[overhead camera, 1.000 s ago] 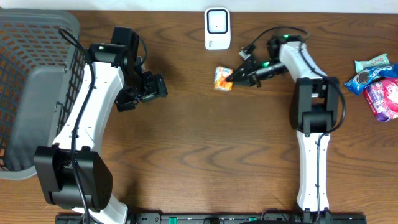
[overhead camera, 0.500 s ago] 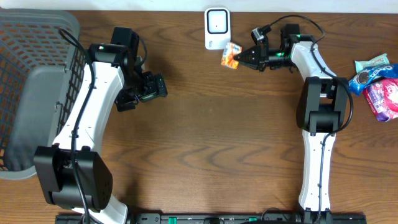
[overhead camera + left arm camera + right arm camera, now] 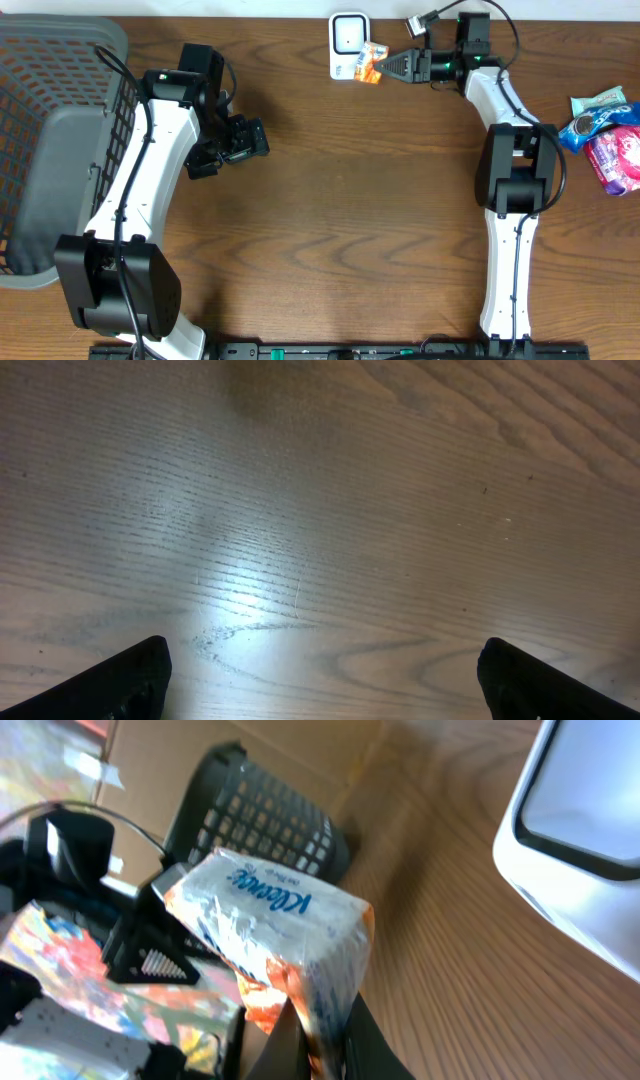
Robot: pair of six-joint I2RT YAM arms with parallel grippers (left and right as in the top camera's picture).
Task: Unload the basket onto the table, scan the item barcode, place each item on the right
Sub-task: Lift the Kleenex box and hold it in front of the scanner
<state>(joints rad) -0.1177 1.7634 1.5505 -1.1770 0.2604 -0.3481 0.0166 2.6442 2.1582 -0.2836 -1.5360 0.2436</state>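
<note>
My right gripper point(image 3: 390, 67) is shut on a small Kleenex tissue pack point(image 3: 372, 62), white and orange, held in the air right beside the white barcode scanner point(image 3: 348, 45) at the table's far edge. In the right wrist view the tissue pack point(image 3: 270, 930) is pinched by its end between the dark fingers point(image 3: 375, 1045), with the scanner point(image 3: 585, 830) at the upper right. My left gripper point(image 3: 245, 140) hovers open over bare wood left of centre; its fingertips point(image 3: 120, 680) stand wide apart with nothing between them.
A dark mesh basket point(image 3: 50, 130) fills the far left of the table. Several snack packets point(image 3: 605, 130) lie at the right edge. The brown table point(image 3: 350, 220) spreads between the two arms.
My right gripper has carried the tissue pack from the table's middle toward the far edge, up to the scanner. The left arm has not moved.
</note>
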